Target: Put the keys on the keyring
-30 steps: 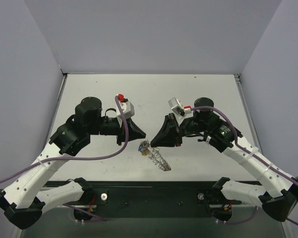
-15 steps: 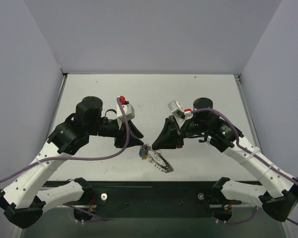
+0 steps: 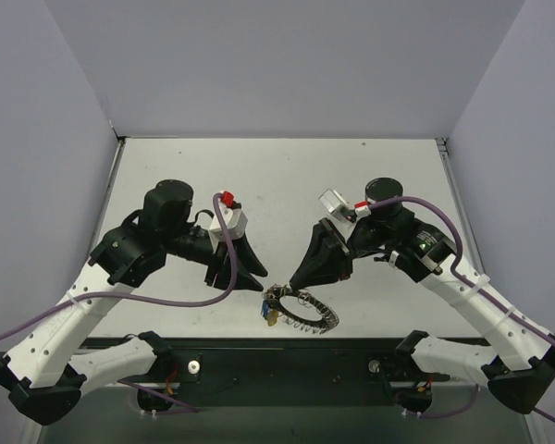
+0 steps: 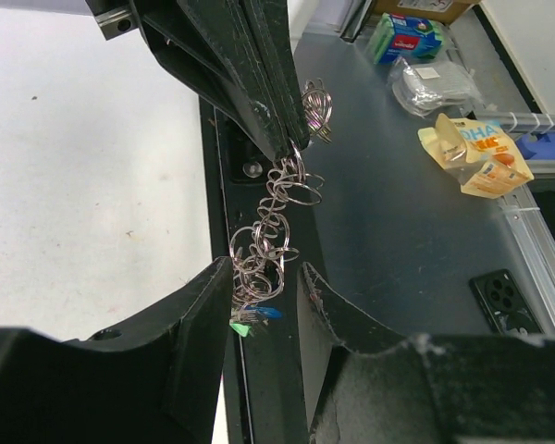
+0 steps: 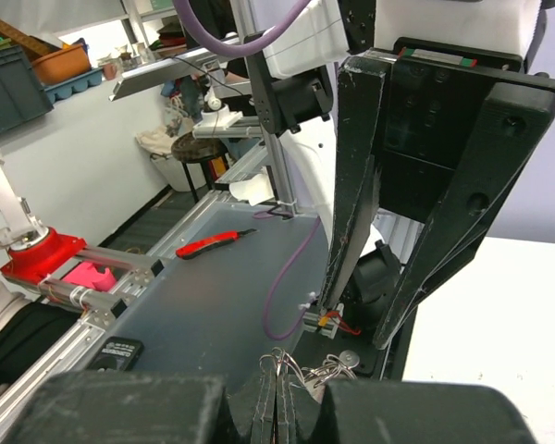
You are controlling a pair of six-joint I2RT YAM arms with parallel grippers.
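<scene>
The keyring (image 3: pixel 302 309) is a loop of many small silvery wire rings, hanging over the table's near edge. My right gripper (image 3: pixel 296 281) is shut on its upper end, and its closed fingertips pinch the wire rings (image 5: pixel 307 363). In the left wrist view the keyring (image 4: pixel 276 217) dangles as a chain from the right gripper's fingers (image 4: pixel 276 111). Tiny keys (image 4: pixel 252 316) with blue and green heads hang at its lower end, also seen as the keys (image 3: pixel 271 314). My left gripper (image 4: pixel 265 268) is open, its jaws on either side of the chain's lower end without closing on it.
The black base rail (image 3: pixel 287 356) runs just under the hanging ring. The white table (image 3: pixel 287 176) stretches behind both arms. Beyond the edge, the wrist views show a grey floor with packets (image 4: pixel 472 157) and a red-handled knife (image 5: pixel 217 242).
My left gripper went from shut to open. Both grippers moved toward the near edge, and the keyring spread from a bunched strand into a wider loop under the right gripper.
</scene>
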